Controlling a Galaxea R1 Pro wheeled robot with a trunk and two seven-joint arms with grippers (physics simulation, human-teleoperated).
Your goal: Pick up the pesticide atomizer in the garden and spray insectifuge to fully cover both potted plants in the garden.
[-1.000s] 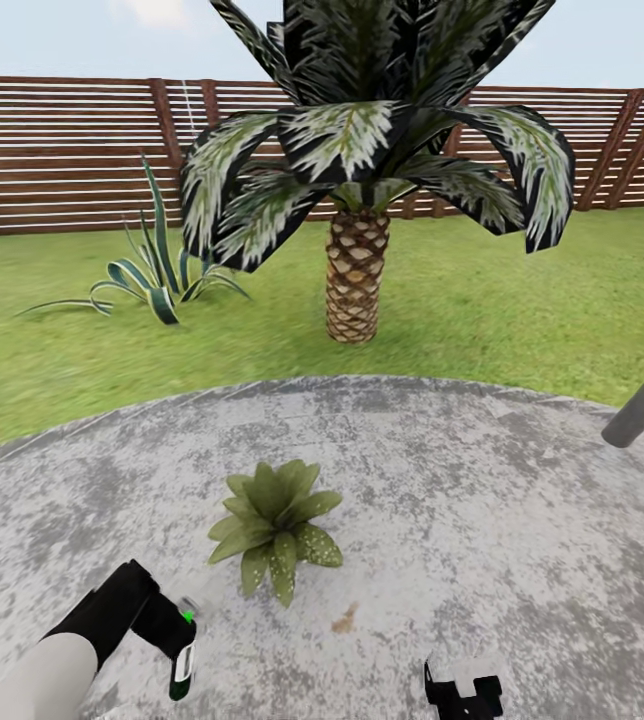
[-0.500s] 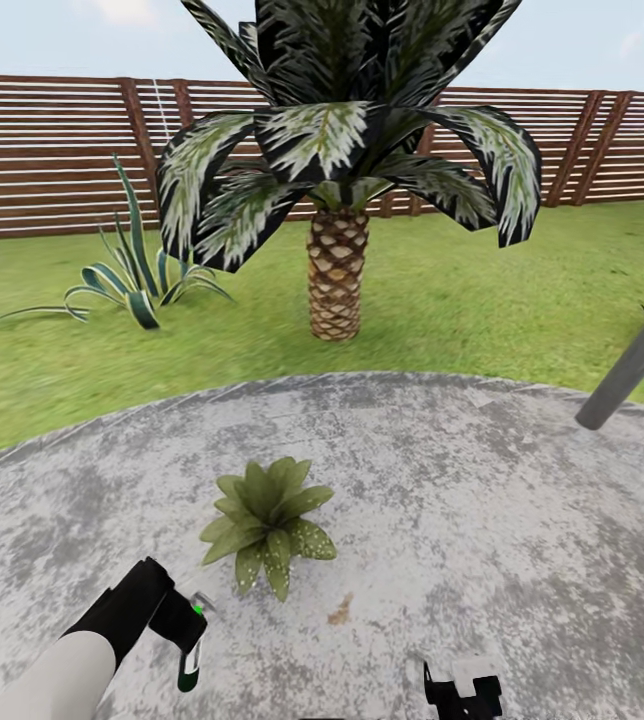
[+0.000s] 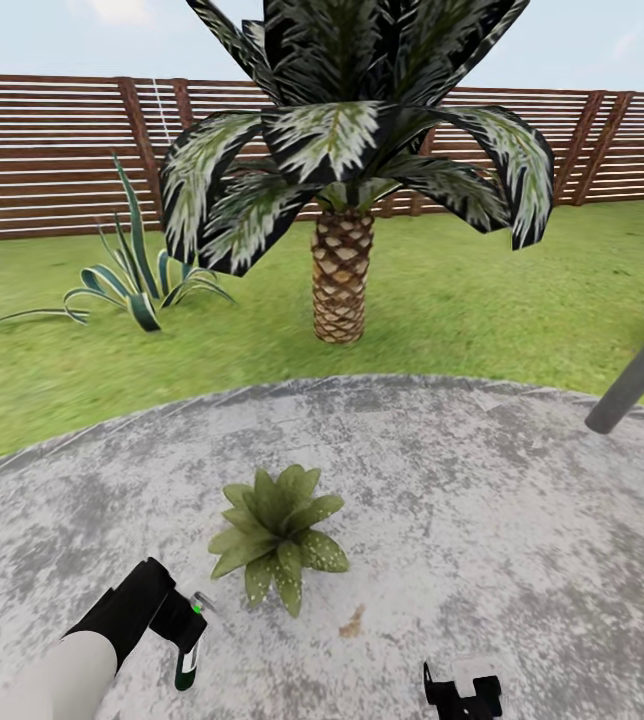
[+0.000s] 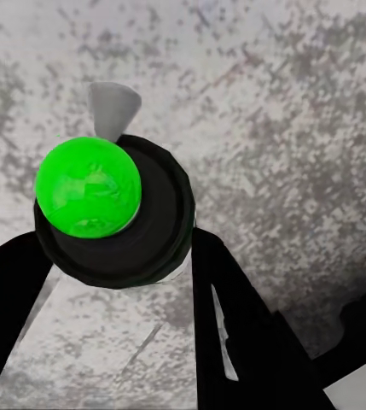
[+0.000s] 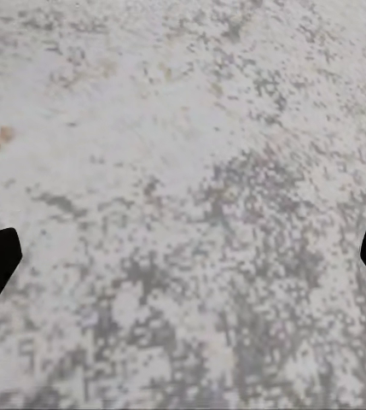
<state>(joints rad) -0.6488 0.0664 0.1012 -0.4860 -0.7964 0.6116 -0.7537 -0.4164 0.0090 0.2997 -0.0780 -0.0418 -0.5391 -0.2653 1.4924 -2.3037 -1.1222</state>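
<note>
grey patio underfoot, your left gripper clamps the atomizer beside one plant, right gripper spread empty; spraying looks undone.

We are looking at a fenced garden: a palm tree is growing on green lawn, a brown slatted fence is running behind it, a striped agave is spreading beside it, and a round grey patio is lying before it.
</note>
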